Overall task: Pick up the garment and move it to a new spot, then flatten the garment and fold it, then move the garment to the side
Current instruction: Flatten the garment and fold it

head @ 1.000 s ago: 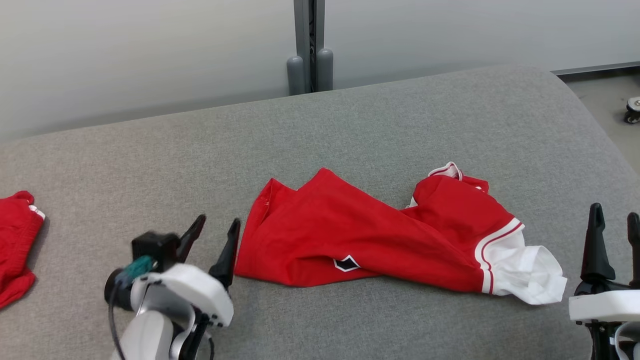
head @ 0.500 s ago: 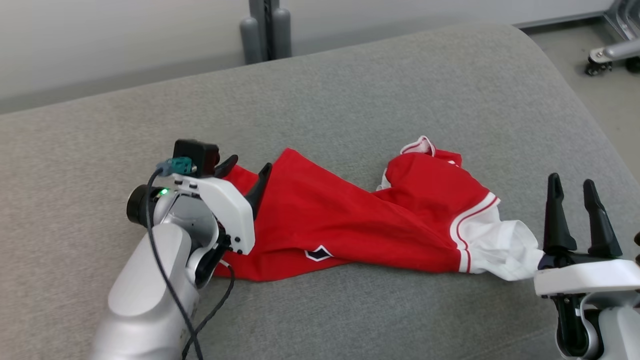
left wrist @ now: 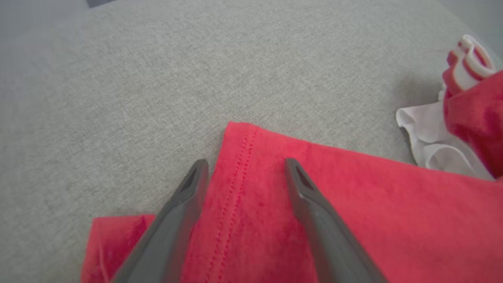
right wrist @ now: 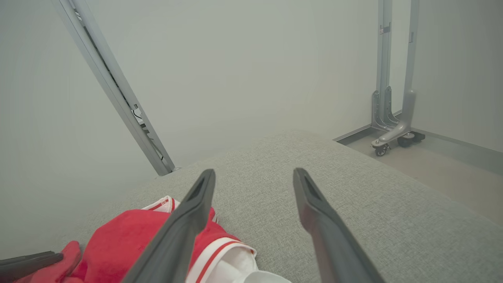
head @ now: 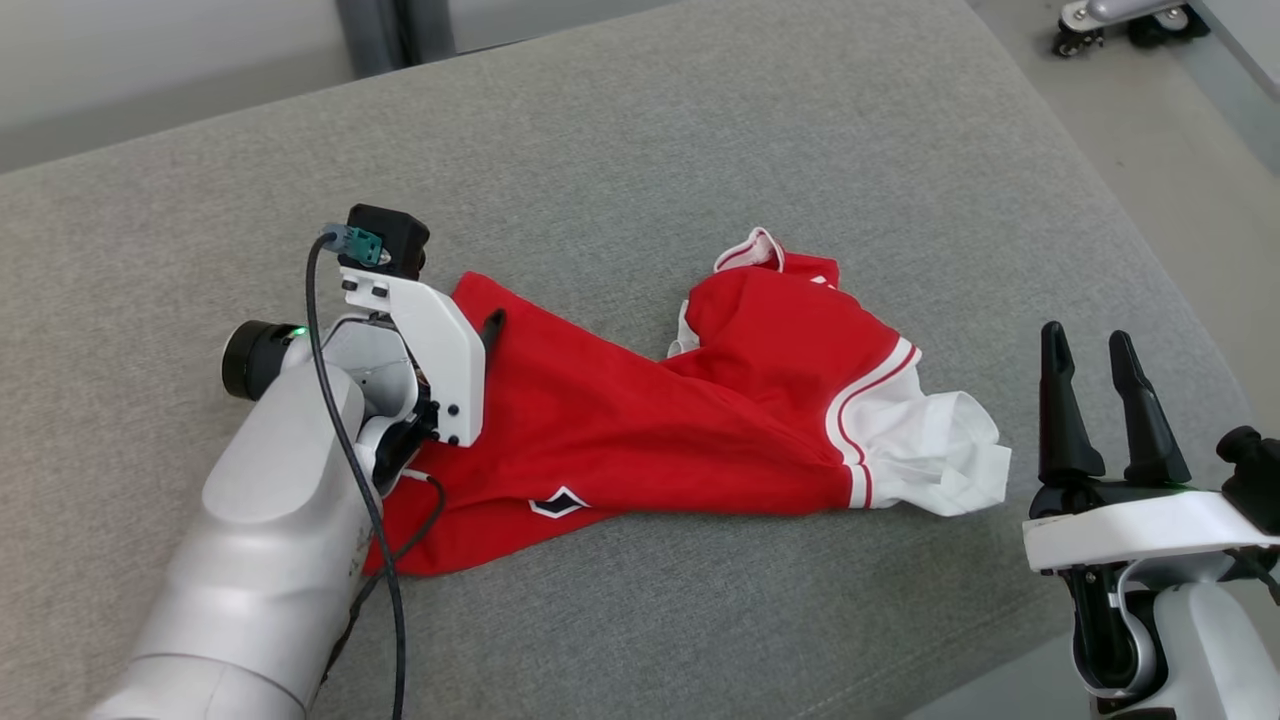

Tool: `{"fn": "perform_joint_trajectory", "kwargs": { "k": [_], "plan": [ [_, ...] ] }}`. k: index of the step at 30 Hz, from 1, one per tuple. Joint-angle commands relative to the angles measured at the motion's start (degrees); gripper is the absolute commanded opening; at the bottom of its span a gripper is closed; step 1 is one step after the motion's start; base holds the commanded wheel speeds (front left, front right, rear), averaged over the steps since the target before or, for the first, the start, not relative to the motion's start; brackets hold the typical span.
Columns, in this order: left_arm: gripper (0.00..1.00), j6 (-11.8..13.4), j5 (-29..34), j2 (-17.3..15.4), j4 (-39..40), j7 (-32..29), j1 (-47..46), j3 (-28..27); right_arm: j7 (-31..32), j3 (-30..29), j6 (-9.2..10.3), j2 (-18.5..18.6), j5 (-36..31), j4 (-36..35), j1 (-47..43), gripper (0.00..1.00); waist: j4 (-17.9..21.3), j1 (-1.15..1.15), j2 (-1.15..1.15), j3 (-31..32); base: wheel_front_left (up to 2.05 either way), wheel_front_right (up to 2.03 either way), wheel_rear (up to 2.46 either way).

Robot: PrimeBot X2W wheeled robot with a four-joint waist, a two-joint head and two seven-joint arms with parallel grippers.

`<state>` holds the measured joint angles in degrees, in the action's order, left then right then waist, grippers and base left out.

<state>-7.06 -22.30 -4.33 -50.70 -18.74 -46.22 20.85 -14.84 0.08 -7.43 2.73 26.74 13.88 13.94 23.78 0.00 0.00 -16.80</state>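
The garment (head: 650,420) is a crumpled red shirt with white, red-striped sleeves, lying on the grey cushioned surface (head: 700,130). My left gripper (left wrist: 243,165) is open, tilted down over the shirt's far left hem corner (left wrist: 239,129), one finger at each side of the stitched hem; whether the tips touch the cloth I cannot tell. In the head view one dark fingertip (head: 492,326) pokes out past the white wrist housing. My right gripper (head: 1085,345) stands open, fingers pointing away, just right of the white sleeve (head: 940,450) and apart from it. The red cloth (right wrist: 118,239) lies at the lower left of the right wrist view.
The cushion's right edge drops to a pale floor (head: 1180,150) where a wheeled metal foot (head: 1100,15) stands. A grey upright post (head: 385,30) rises behind the far edge. A slanted metal strut (right wrist: 118,90) and a wheeled stand (right wrist: 393,133) show against the wall.
The camera has turned, shifting the whole scene left and up. My left gripper has moved from beside the shirt's near left edge onto its far left hem corner. Both grippers stayed open.
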Motion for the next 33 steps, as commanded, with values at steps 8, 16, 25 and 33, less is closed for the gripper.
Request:
{"fn": "perform_joint_trajectory", "kwargs": {
  "k": [8,16,25,33],
  "plan": [
    [1.00,1.7,-0.5,0.4,-8.4,-1.9,-5.8,0.9,-0.5,0.9,-0.12,0.3,1.3,0.6,1.2,1.00,2.0,0.00,0.00,-0.9,0.00,0.00,0.00],
    [0.48,0.4,-1.9,1.0,-11.5,-0.3,-7.4,2.4,-0.5,1.3,-0.12,0.3,1.3,1.0,1.5,1.00,2.0,0.00,0.00,-1.0,0.00,0.00,0.00],
    [0.00,-0.4,-3.8,1.3,-10.8,5.5,-8.2,5.9,-0.4,0.5,-0.12,0.3,-0.6,1.7,1.3,1.00,-1.5,0.00,0.00,0.9,0.00,0.00,0.00],
    [0.00,-0.4,-13.7,1.3,0.1,7.4,-3.8,13.2,-0.4,-0.6,-0.12,1.3,-2.5,2.4,0.6,1.00,-8.3,0.00,0.00,5.2,0.00,0.00,0.00]
  ]
}}
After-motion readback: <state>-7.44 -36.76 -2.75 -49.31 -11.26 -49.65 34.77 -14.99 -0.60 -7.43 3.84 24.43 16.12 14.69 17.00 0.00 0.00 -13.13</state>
